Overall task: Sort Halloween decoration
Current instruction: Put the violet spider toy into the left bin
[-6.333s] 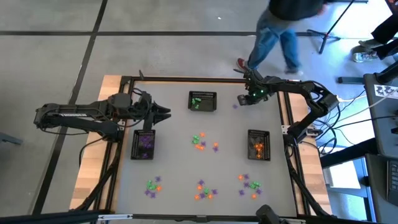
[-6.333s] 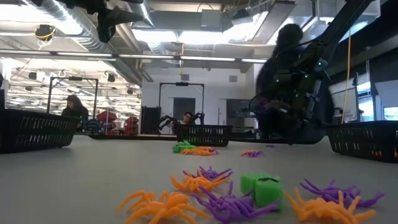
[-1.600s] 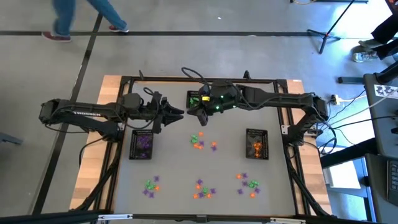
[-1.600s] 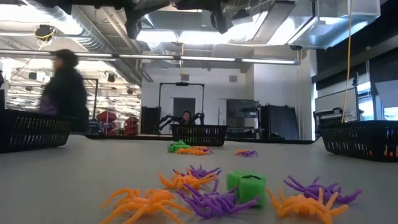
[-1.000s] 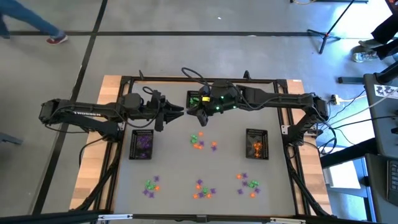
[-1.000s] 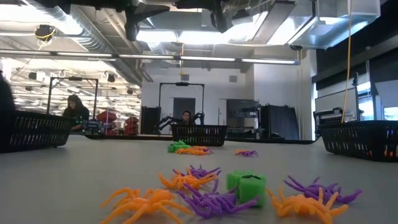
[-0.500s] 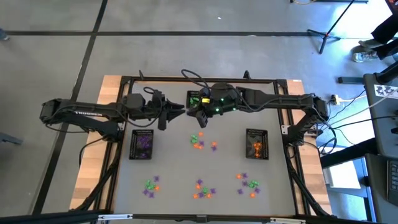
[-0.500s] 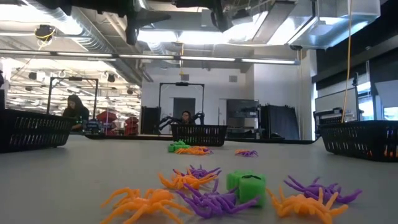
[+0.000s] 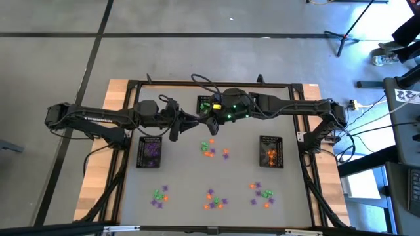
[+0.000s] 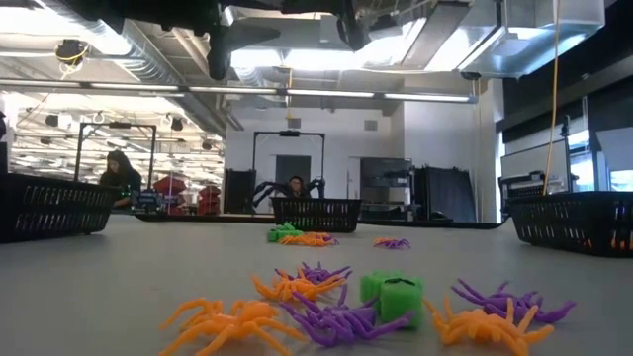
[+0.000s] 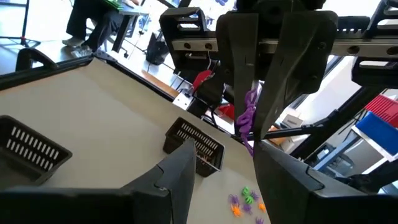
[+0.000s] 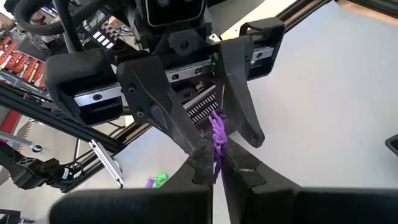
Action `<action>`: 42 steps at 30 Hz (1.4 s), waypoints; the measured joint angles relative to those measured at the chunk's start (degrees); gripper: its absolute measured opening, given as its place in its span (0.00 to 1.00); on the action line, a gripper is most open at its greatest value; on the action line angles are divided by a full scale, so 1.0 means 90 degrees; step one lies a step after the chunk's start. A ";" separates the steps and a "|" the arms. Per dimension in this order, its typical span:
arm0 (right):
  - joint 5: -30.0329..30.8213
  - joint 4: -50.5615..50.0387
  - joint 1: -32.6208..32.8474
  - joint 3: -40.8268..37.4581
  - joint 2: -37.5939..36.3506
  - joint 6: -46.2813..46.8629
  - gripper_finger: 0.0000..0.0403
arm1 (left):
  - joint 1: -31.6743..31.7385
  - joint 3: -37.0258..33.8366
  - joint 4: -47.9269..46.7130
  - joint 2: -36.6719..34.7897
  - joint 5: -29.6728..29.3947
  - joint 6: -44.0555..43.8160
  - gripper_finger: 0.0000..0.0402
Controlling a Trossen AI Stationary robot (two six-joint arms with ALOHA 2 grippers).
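My right gripper [image 12: 216, 163] reaches from the table's right to the far middle [image 9: 202, 120], high above the table, and is shut on a purple spider trinket [image 12: 216, 134]. My left gripper [image 9: 194, 120] faces it from the left and is open. Its two fingers [image 12: 155, 115] stand on either side of the trinket [image 11: 249, 118]; whether they touch it I cannot tell. More purple, green and orange trinkets lie in piles on the table at the centre [image 9: 211, 148] and along the near edge [image 9: 215, 200]. My right gripper pinches one end of the purple trinket [image 12: 215, 151] between its two fingertips. The fingers come from the table's right, slanting a little downward. The rest of the trinket sticks out past the fingertips, lifted clear of the table.
Three black mesh baskets stand on the table: one at the far middle [image 9: 211, 105] with green pieces, partly under the arms, one at the left [image 9: 151, 152] with purple pieces, one at the right [image 9: 272, 152] with orange pieces. People sit in the room behind [image 10: 119, 176].
My left gripper has edged toward the table's right and a little down, closing in on the purple trinket in my right gripper. Its fingers have stayed open.
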 joint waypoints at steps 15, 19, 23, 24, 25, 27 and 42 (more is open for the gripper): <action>0.0160 0.0134 0.0080 0.0000 0.0037 0.0451 0.03 | 0.0002 0.0000 0.0119 -0.0002 0.0007 0.0298 0.38; 0.0176 0.0150 0.0121 0.0000 0.0106 0.0433 0.03 | -0.0002 -0.0007 0.0162 0.0000 0.0194 0.0356 0.36; 0.0152 0.0133 0.0159 -0.0005 0.0190 0.0457 0.03 | 0.0001 -0.0007 0.0202 -0.0002 0.0386 0.0500 0.28; 0.0150 0.0170 0.0168 -0.0004 0.0240 0.0457 0.03 | 0.0002 -0.0007 0.0201 -0.0005 0.0437 0.0503 0.25; 0.0111 0.0177 0.0186 -0.0002 0.0252 0.0459 0.03 | 0.0002 -0.0007 0.0170 -0.0007 0.0491 0.0505 0.22; 0.0005 0.0174 0.0197 -0.0002 0.0257 0.0459 0.03 | 0.0002 -0.0007 0.0152 -0.0007 0.0616 0.0510 0.16; -0.0265 0.0002 0.0194 -0.0002 0.0260 0.0426 0.03 | 0.0002 -0.0007 0.0048 0.0001 0.0908 0.0517 0.05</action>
